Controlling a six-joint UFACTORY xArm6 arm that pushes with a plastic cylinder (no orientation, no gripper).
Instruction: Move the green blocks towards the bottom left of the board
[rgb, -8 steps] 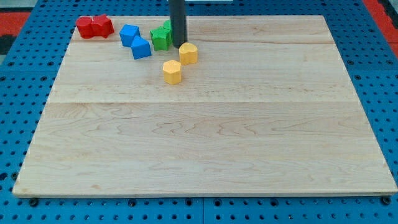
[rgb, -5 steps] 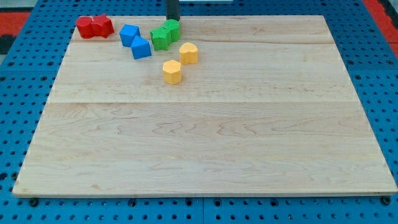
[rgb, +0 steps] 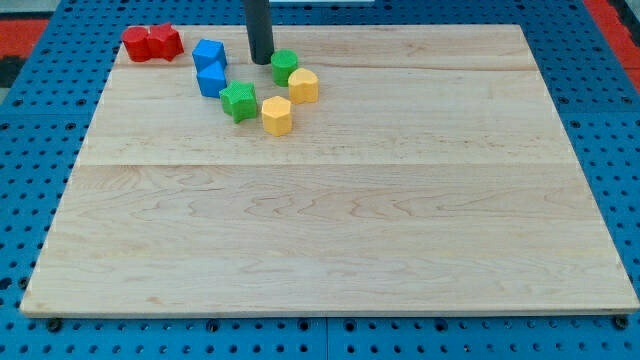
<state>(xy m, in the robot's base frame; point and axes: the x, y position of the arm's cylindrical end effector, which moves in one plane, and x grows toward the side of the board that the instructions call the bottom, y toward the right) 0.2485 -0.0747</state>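
A pale wooden board (rgb: 330, 230) lies on a blue pegboard surface (rgb: 40, 150). My rod carries no pincer; my tip (rgb: 261, 61) rests near the view's top, just left of one green block (rgb: 285, 66). The other green block (rgb: 239, 101) sits below, close beside a yellow block (rgb: 277, 115). A second yellow block (rgb: 304, 85) adjoins the upper green. Two blue blocks (rgb: 210, 67) stand left; two red blocks (rgb: 152, 43) occupy the top-left corner.

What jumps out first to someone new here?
The cluster of coloured blocks near the board's top left: two red blocks, two blue blocks, two yellow blocks. My tip stands between the blue blocks and one green block; the other green block sits lower, beside a yellow block.
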